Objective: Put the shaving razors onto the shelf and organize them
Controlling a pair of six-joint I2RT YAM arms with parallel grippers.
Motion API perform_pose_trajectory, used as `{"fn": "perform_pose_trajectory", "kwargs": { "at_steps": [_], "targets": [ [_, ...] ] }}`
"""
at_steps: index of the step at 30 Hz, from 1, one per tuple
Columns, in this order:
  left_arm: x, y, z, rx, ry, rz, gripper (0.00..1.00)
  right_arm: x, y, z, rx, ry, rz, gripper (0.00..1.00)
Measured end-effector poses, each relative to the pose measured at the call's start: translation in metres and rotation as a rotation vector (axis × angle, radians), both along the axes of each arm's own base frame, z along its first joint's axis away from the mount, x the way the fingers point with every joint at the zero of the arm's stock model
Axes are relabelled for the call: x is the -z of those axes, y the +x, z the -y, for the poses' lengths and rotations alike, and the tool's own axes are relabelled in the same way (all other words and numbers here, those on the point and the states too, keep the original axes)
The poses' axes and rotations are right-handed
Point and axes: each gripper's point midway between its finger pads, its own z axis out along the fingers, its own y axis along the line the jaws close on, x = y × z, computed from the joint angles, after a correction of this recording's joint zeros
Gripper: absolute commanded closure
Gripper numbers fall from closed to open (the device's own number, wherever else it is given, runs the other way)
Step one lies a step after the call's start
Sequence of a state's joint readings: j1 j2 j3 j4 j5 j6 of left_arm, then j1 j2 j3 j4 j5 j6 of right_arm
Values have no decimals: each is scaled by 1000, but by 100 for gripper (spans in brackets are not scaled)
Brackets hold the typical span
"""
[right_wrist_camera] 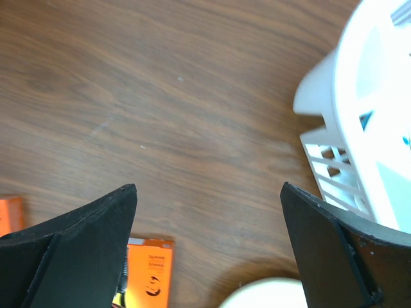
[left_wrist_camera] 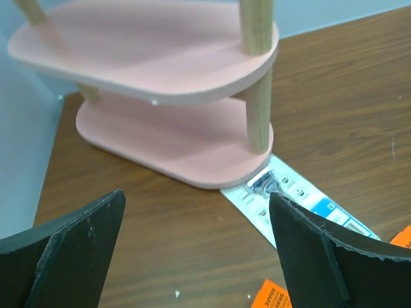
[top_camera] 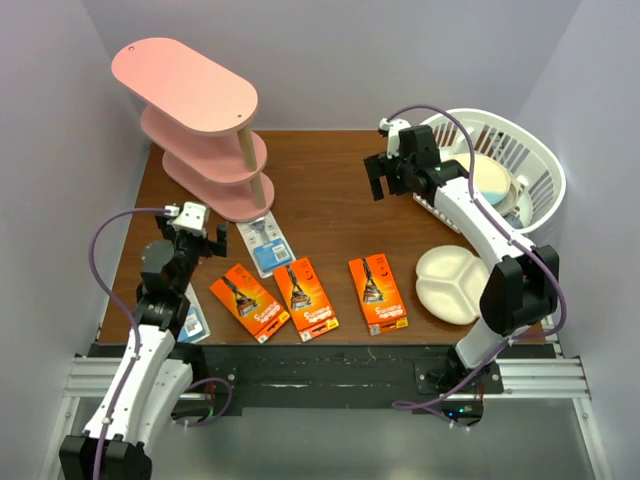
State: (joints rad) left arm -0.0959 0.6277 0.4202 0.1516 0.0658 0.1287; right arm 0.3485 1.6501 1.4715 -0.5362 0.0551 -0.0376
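We see left pincer [left_wrist_camera: 196, 197] apart, high over table near blue razor pack [left_wrist_camera: 302, 199] by shelf [left_wrist_camera: 148, 58], likely to grab it | right pincer [right_wrist_camera: 209, 187] apart, empty, over worktop [right_wrist_camera: 160, 96]

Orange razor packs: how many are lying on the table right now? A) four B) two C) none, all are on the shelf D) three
D: the top view shows three orange razor packs flat on the table, with none visible on the shelf.
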Motion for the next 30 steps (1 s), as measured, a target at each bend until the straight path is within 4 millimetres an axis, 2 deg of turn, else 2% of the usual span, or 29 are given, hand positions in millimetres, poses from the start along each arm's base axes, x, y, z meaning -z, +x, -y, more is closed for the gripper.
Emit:
{"fn": "perform_pose_trajectory", "kwargs": {
  "at_steps": [4, 7, 12, 15, 18, 21, 26, 30],
  "targets": [
    [14, -3, -10, -38, -20, -69, 0, -16, -2, -29, -123, 104, 29, 1],
    [18, -3, -9, -28, -26, -122, 0, -36, -7, -62, -271, 224, 105, 1],
    [8, 2, -7, -29, -55, -182, 0, -81, -16, -129, -475, 336, 230, 1],
    [1, -3, -11, -48, -103, -172, 0, -97, -21, -168, -556, 372, 303, 1],
    [-9, -9, -19, -65, -141, -151, 0, -98, -26, -199, -616, 396, 344, 1],
    [-16, -13, -28, -83, -167, -143, 0, -90, -24, -224, -650, 415, 362, 1],
    [-25, -21, -39, -108, -204, -140, 2, -76, -13, -249, -641, 473, 369, 1],
    [-31, -26, -40, -110, -207, -135, 3, -76, -8, -266, -634, 520, 399, 2]
  ]
}}
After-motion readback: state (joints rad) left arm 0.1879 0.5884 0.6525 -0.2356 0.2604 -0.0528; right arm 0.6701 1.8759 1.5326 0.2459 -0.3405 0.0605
